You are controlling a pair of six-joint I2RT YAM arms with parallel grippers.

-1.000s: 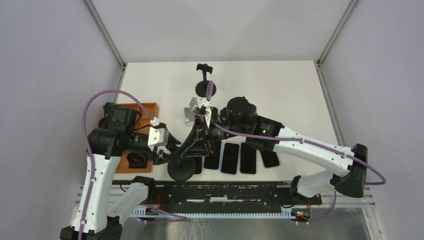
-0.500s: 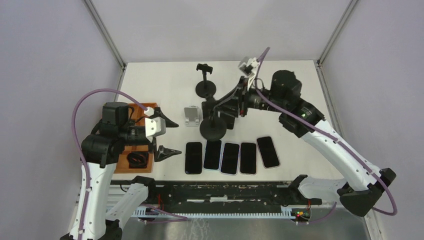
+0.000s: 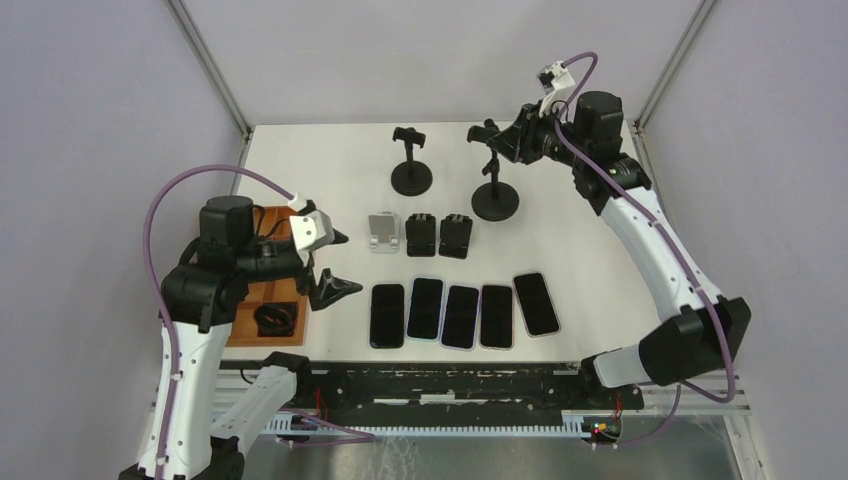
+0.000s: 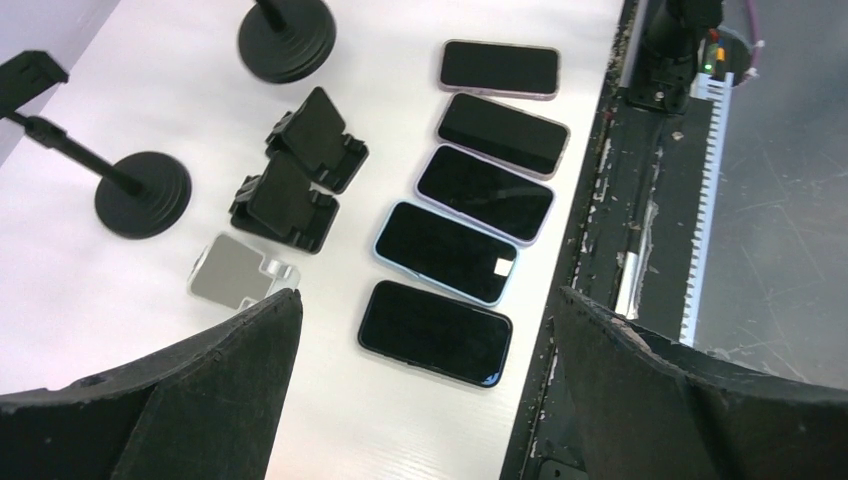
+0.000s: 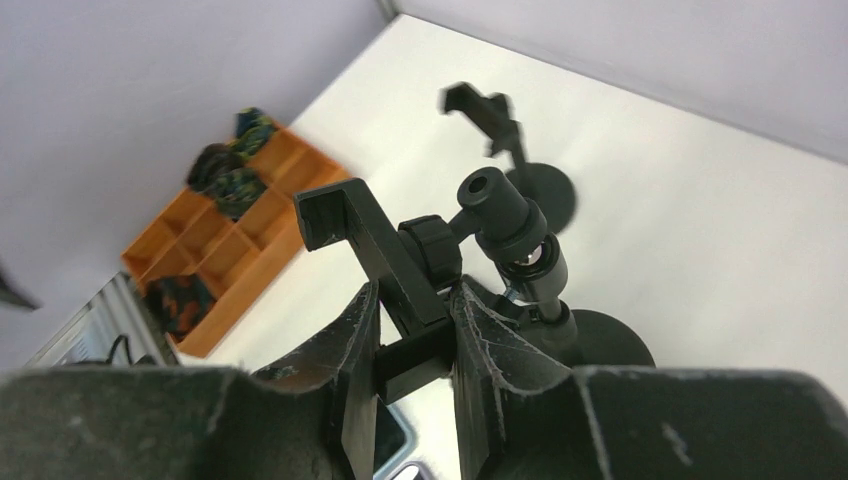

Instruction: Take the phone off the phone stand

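Observation:
Several dark phones [image 3: 464, 315] lie flat in a row near the table's front edge; none sits in a stand. They also show in the left wrist view [image 4: 435, 332]. My right gripper [image 3: 510, 143] is shut on the clamp of a black pole phone stand [image 3: 494, 195] at the back right, whose round base is still held above the table. In the right wrist view the fingers [image 5: 360, 330] pinch the clamp bar of this stand [image 5: 385, 250]; my right gripper [image 5: 413, 300] holds no phone. My left gripper [image 3: 338, 262] hangs open and empty left of the phone row, and the left wrist view [image 4: 428, 300] shows it wide open.
A second black pole stand [image 3: 411, 170] stands at the back centre. A silver folding stand [image 3: 381, 232] and two black folding stands [image 3: 421, 232] sit behind the phones. An orange compartment tray [image 3: 262, 275] lies at the left edge.
My right gripper carried the pole stand from the front centre to the back right. My left gripper moved slightly toward the back and is open, away from the stand.

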